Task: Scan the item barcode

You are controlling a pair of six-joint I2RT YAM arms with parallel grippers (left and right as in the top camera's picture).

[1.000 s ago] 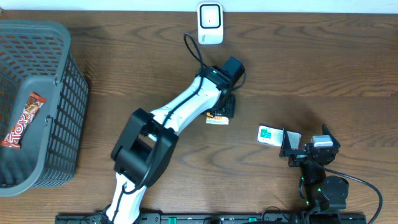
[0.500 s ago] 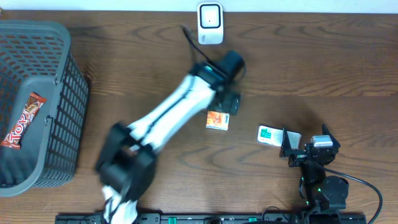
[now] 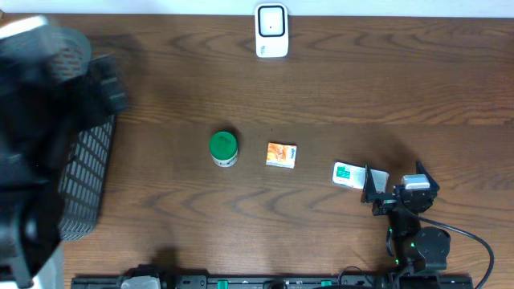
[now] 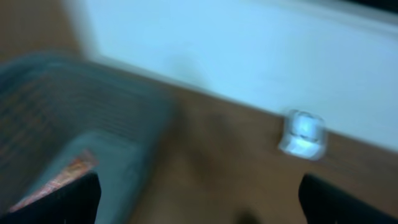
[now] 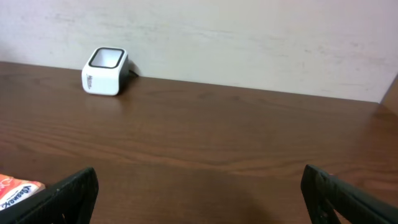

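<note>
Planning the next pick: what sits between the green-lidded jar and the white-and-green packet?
The small orange box lies between them, touching neither; overhead view shows it.

A green-lidded jar (image 3: 223, 148) is standing on the bench (image 3: 385, 88) beside an orange packet (image 3: 281, 155). The left arm (image 3: 40, 120) is showing only as a blur over the basket (image 3: 88, 177).

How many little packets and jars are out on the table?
3: a green-lidded jar mid-table, an orange packet just right of it, a white-and-green packet near the right pincer. The blurred arm at left may hide more.
</note>
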